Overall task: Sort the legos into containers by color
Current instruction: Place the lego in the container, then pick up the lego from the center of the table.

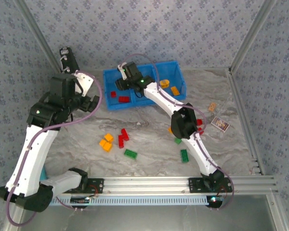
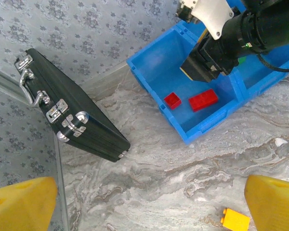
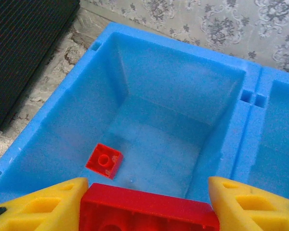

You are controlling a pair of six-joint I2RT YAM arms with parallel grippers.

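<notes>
I had the right gripper [image 3: 147,195] clamped on a red lego brick [image 3: 149,212] above the blue tray's left compartment [image 3: 183,96] (the reds' spot, I reckoned). The left gripper [image 2: 147,202] hung wide apart over the bench [image 2: 183,168].

The bottom edge of the right wrist view cuts off a red brick [image 3: 149,209] and the right gripper's [image 3: 148,202] fingers [image 3: 38,204] beside it; they pinch it. From above, the right arm [image 1: 168,98] hides the tray's [image 1: 111,74] middle compartment and part of a second brick [image 1: 199,122], and the left arm [image 1: 62,96] covers most of the case [image 1: 66,54]. A card is too small to read. The left wrist view's bottom edge crops the left gripper [image 2: 147,209].
</notes>
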